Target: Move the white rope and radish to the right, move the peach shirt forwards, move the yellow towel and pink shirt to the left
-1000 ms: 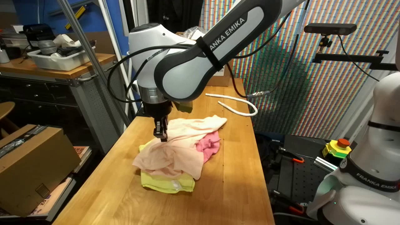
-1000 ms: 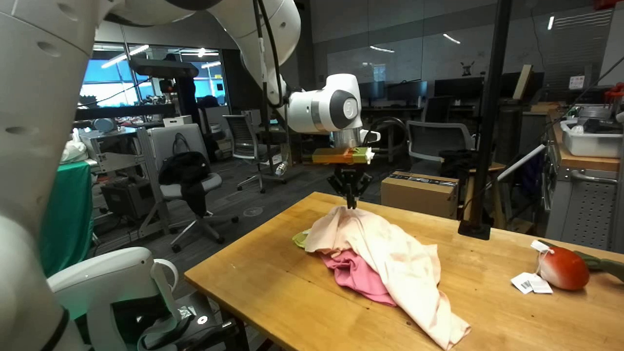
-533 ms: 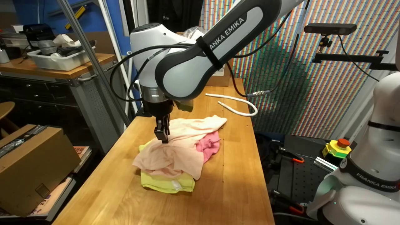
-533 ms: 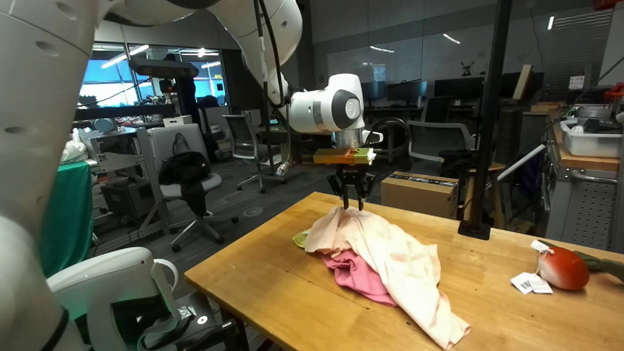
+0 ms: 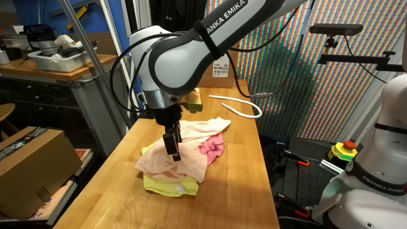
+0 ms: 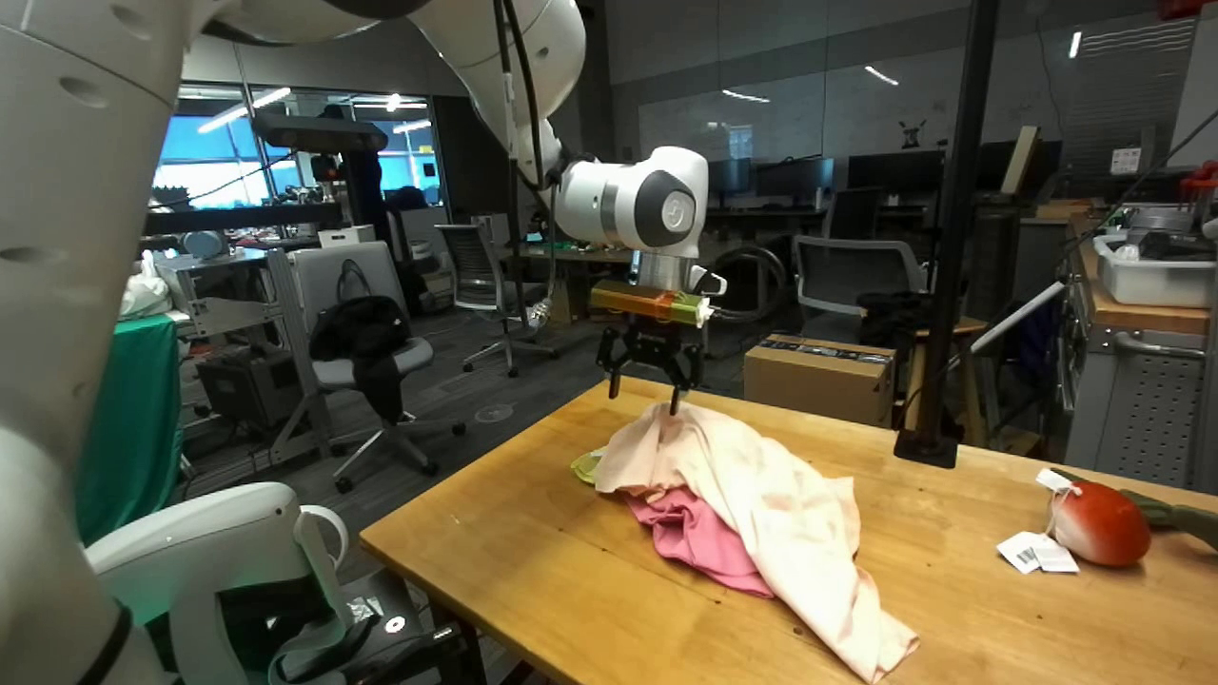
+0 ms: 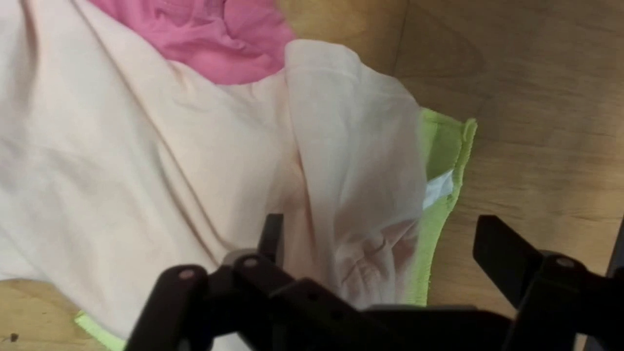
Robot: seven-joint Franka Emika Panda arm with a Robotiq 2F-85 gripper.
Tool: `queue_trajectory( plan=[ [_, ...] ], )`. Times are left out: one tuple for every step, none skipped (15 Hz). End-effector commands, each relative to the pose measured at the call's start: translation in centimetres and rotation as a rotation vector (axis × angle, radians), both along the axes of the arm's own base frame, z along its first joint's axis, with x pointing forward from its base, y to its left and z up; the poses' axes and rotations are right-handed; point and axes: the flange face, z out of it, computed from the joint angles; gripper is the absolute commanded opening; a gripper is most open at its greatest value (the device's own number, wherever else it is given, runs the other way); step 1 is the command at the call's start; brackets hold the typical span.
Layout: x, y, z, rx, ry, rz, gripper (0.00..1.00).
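The peach shirt lies crumpled over the pink shirt and the yellow towel, whose edges stick out from under it. My gripper hovers above the towel end of the pile, jaws wide apart and holding nothing. In the wrist view, the gripper has one finger over the peach shirt and one over bare wood beyond the yellow towel. The white rope is bent in a U farther along the table. A red radish with green leaves and white tags rests apart from the clothes.
A black pole rises from the table edge. At the table's far end stands a cardboard box. Another cardboard box sits off the table, and a red-topped emergency button stands beside the robot base.
My gripper has opened from shut to wide. It has also tilted and shifted along the pile towards the yellow towel's end. The clothes, rope and radish look unmoved.
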Motion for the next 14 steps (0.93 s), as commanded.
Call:
queue_trajectory(
  plan=[
    [-0.2, 0.3, 0.7, 0.054, 0.027, 0.046, 1.00],
    [-0.2, 0.5, 0.6, 0.060, 0.017, 0.054, 1.00],
    [-0.2, 0.6, 0.3, 0.064, 0.008, 0.065, 1.00],
    [-0.1, 0.7, 0.0, 0.058, -0.007, 0.067, 1.00],
    [0.0, 0.8, -0.3, 0.053, -0.014, 0.072, 1.00],
    [0.1, 0.9, -0.7, 0.043, -0.024, 0.066, 1.00],
    [0.2, 0.9, -1.2, 0.039, -0.032, 0.065, 1.00],
    [0.3, 0.9, -1.7, 0.034, -0.043, 0.067, 1.00],
    [0.5, 1.0, -2.2, 0.026, -0.061, 0.067, 1.00],
    [0.6, 1.0, -2.7, 0.019, -0.075, 0.066, 1.00],
    [0.7, 1.1, -3.3, 0.008, -0.091, 0.071, 1.00],
    [0.8, 1.1, -3.9, 0.000, -0.103, 0.073, 1.00],
    [0.8, 1.2, -4.3, -0.008, -0.108, 0.077, 1.00],
    [0.8, 1.3, -4.8, -0.016, -0.116, 0.083, 1.00]
  ],
)
